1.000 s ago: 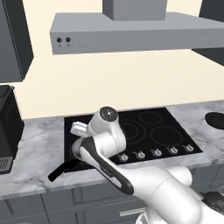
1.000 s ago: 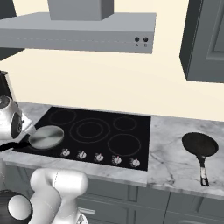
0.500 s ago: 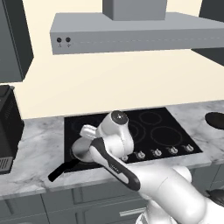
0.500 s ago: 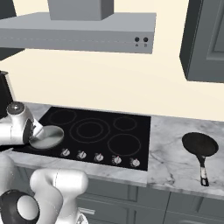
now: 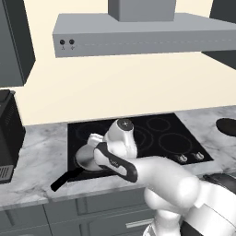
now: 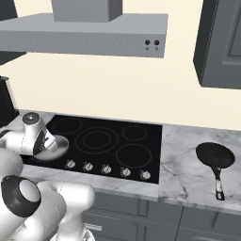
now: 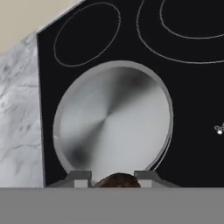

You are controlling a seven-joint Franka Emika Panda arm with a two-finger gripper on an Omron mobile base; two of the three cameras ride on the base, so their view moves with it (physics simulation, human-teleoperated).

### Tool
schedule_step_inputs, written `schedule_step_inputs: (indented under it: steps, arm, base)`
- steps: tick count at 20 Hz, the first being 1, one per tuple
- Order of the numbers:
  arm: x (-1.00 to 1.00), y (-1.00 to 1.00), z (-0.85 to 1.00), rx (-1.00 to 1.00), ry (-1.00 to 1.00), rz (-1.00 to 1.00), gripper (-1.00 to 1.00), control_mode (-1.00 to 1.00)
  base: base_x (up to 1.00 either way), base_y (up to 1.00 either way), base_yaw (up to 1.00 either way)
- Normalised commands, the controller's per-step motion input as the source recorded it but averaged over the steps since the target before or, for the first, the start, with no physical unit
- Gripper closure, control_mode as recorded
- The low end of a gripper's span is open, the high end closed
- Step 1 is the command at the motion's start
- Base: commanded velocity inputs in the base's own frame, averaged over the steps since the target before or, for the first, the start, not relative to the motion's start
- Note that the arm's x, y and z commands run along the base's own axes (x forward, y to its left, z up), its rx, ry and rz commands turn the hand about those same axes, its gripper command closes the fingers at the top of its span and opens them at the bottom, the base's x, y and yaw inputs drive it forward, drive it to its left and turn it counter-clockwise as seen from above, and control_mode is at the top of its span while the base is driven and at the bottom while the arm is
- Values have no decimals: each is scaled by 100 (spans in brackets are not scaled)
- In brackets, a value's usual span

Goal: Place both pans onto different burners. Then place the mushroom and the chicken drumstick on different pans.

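Note:
The shiny silver pan point(image 7: 113, 122) sits flat on the front-left burner of the black cooktop point(image 6: 150, 141), its black handle point(image 5: 64, 179) sticking out over the counter. My gripper point(image 7: 114, 177) hangs just above the pan's near rim, shut on a small rounded brown piece, the mushroom point(image 7: 117, 180), judging by its cap shape. In the base views the hand point(image 5: 120, 138) covers part of the silver pan point(image 6: 55, 147). The dark pan point(image 6: 215, 155) lies on the marble counter right of the cooktop. The chicken drumstick is out of view.
Other burners point(image 6: 96, 140) ring the cooktop, with a row of silver knobs point(image 6: 106, 168) along its front edge. A range hood point(image 6: 84, 35) hangs above. A dark appliance point(image 5: 9, 133) stands on the counter at the left.
My hand has swung to the right, from beside the cooktop's left edge to over the silver pan. The pans have not moved.

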Motion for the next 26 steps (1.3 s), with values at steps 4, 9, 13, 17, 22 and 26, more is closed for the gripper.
schedule_step_inputs:
  steps: [4,9,13,17,22,26]
  arm:
    - [44,0,-34,-10,10,0,100,-100]
    - [43,7,-29,-10,10,0,100,-100]
    - [40,16,-28,-2,7,0,100,-100]
    - [37,31,-31,-1,7,0,-100,-100]
    - [12,13,-19,-1,2,0,-100,-100]
    - [0,0,0,-1,0,0,-100,-100]
  base:
    - [0,0,0]
    - [0,0,0]
    - [0,0,0]
    - [0,0,0]
    - [0,0,0]
    - [0,0,0]
